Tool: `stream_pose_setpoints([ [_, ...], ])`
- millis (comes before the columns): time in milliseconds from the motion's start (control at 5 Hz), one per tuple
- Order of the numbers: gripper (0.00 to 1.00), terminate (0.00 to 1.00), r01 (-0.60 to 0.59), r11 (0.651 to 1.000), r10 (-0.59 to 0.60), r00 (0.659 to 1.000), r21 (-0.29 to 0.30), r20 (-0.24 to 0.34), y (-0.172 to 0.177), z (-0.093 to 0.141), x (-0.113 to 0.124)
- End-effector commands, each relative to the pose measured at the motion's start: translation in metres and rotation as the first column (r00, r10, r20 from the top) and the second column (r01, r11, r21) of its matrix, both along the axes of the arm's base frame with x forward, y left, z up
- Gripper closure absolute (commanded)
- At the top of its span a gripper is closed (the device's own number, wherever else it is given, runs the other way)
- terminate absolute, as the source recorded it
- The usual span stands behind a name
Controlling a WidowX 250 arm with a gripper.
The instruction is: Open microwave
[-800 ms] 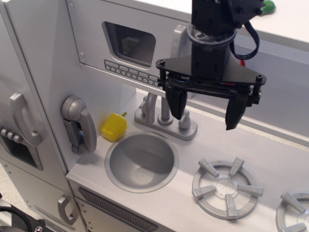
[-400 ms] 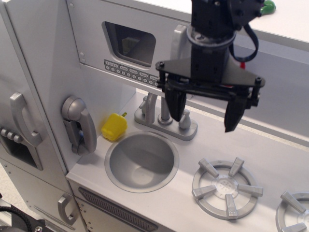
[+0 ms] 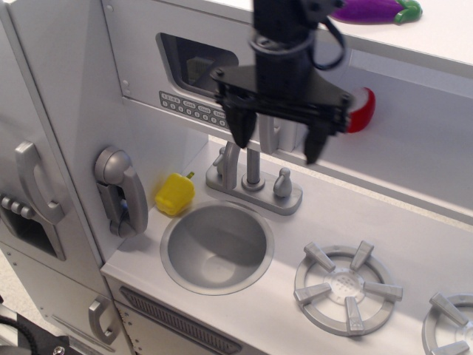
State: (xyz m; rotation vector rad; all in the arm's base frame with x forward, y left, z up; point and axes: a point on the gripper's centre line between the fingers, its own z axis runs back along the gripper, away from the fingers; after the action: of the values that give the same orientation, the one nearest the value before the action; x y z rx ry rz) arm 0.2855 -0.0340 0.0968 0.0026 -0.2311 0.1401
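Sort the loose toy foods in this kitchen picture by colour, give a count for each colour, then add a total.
Yellow: 1, the yellow toy beside the sink
Red: 1, the red piece behind the gripper
Purple: 1, the eggplant on the top shelf
Total: 3

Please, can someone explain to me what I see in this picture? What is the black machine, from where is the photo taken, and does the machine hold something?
There is one camera view, looking down from the front at a grey toy kitchen. The black machine is a robot arm; its gripper has two fingers, spread open and holding nothing. It hangs in front of the microwave, the box with a dark window and a row of small buttons, whose door looks closed. Below are a faucet, a round sink, a yellow toy pepper and burners. A grey wall phone hangs at the left. On top lies a purple toy eggplant.
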Motion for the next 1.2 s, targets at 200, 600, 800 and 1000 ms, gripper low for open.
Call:
stream_pose_setpoints([
  [200, 0.00, 0.00, -0.011, 0.999, 0.014, 0.996, -0.040, 0.083, 0.029, 0.021, 0.053],
  [600, 1.00, 0.00, 0.046, 0.998, -0.043, 0.996, -0.036, 0.084, 0.031, 0.019, 0.055],
  [800, 1.00, 0.00, 0.036, 0.999, -0.033, 0.995, -0.035, 0.090, 0.030, 0.018, 0.054],
  [1000, 1.00, 0.00, 0.028, 0.999, -0.025, 0.994, -0.023, 0.108, 0.032, 0.016, 0.053],
])
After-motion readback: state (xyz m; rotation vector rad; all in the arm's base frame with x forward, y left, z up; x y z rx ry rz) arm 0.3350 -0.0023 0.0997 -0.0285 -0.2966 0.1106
